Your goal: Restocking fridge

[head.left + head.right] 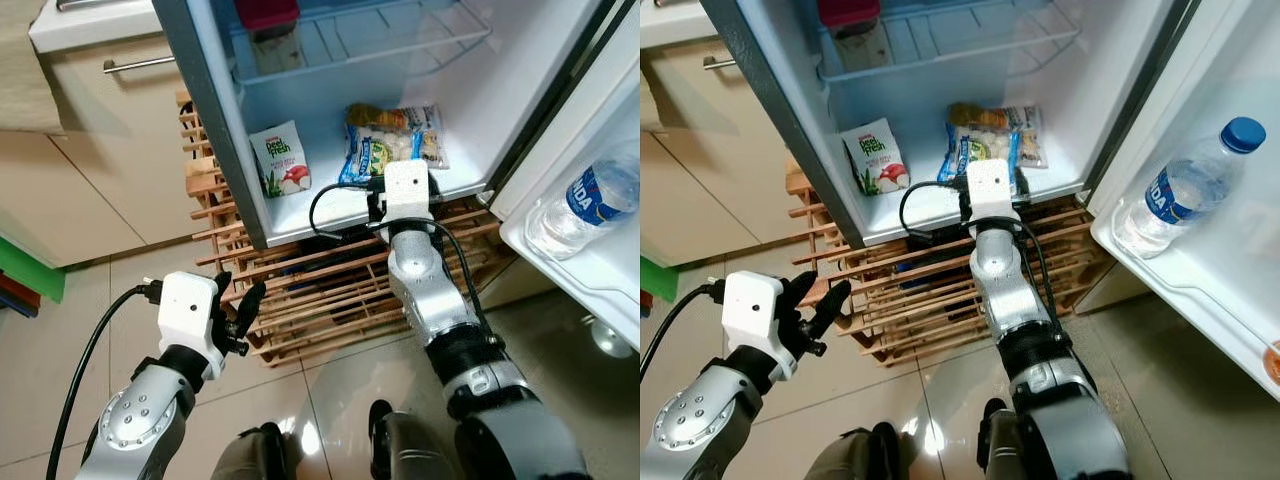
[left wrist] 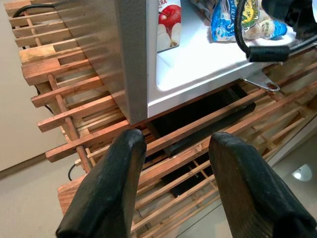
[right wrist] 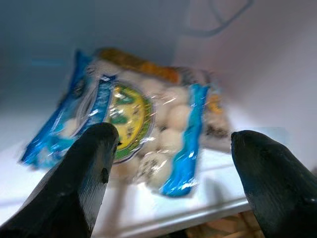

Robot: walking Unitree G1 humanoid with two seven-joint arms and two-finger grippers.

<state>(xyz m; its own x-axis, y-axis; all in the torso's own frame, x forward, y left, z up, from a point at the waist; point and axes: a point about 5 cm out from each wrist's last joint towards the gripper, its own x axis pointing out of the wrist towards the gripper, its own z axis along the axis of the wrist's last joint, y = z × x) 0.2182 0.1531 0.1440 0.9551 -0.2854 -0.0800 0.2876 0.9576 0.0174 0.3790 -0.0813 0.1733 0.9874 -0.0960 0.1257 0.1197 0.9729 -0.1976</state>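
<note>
Reaching toward the bottom shelf of the open fridge [image 1: 470, 120], the right gripper [image 3: 171, 163] is held just short of the blue-edged packet of white balls [image 3: 143, 134] that lies flat there. Its two black fingers are spread wide with nothing between them, one on either side of the packet in the right wrist view, and no contact with the packet can be seen. The wide spread suggests either that the packet has just been set down or that it is about to be nudged; which of these is meant cannot be told.

A second packet [image 1: 425, 135] lies just behind the first, toward the far right of the shelf, and a green-and-white juice carton [image 1: 282, 160] stands upright at the left of the same shelf, well apart from the packets. A water bottle [image 1: 1185, 190] is kept in the door rack on the right, where tall things fit. A red-lidded container [image 1: 268, 22] sits on the wire shelf above.

The left gripper [image 1: 240, 318] is held low and to the near left, in front of the wooden slatted pallet [image 2: 74, 99] on which the fridge stands. Its fingers are apart and empty, presumably kept clear of the right arm's work.
</note>
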